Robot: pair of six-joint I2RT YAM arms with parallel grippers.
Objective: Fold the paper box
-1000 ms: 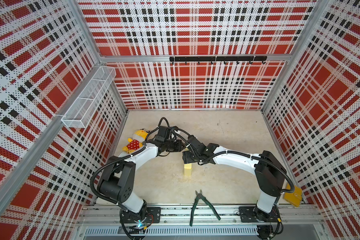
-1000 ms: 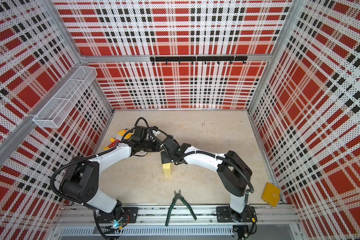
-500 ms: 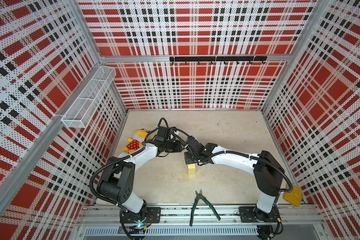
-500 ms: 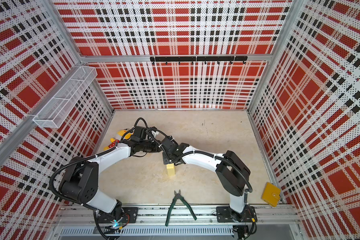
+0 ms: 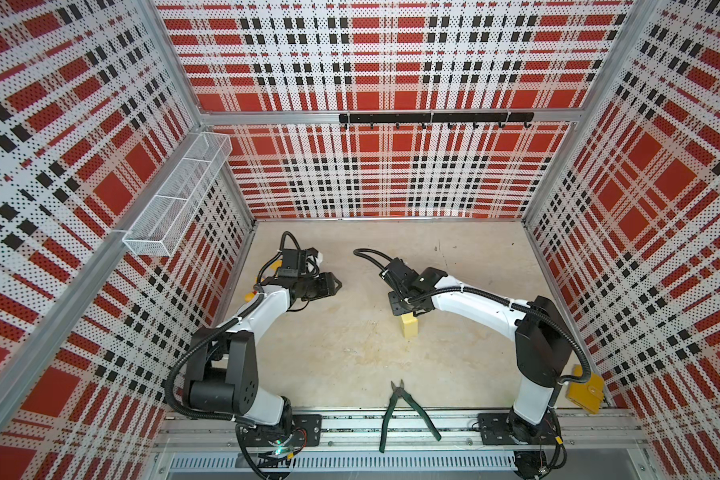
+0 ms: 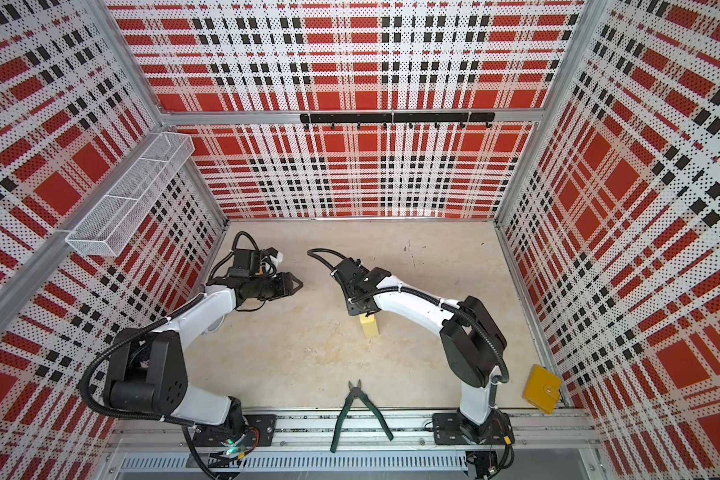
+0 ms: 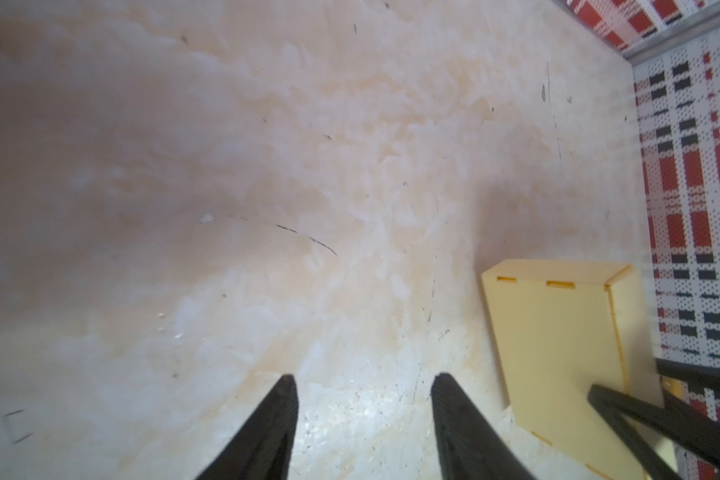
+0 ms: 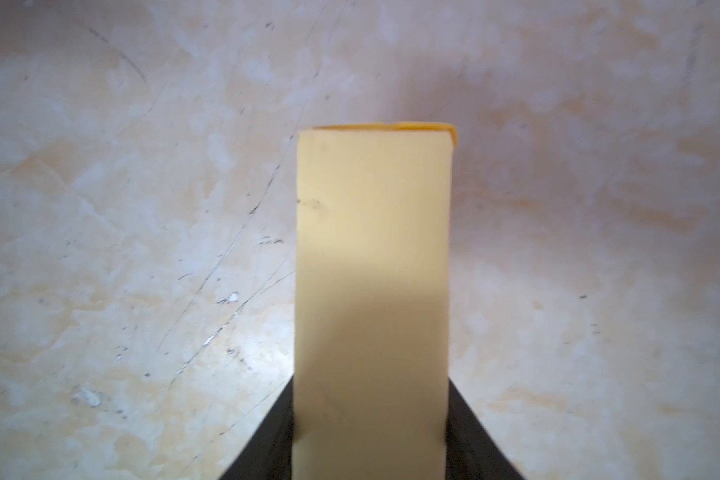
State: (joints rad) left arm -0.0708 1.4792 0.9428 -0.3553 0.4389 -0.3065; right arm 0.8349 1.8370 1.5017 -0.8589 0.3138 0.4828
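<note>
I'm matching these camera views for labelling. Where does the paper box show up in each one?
In a top view: paper box just below-right of centre.
In a top view: paper box just below centre.
Left wrist: paper box at lower right.
Right wrist: paper box centred, reaching the bottom edge.
Shared landmark: the right pincer gripping it.

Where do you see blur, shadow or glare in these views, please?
Right wrist view: the paper box looks soft, its near half shaded. Left wrist view: table partly hazy, glare at the left hand. Both top views: sharp, evenly lit.
</note>
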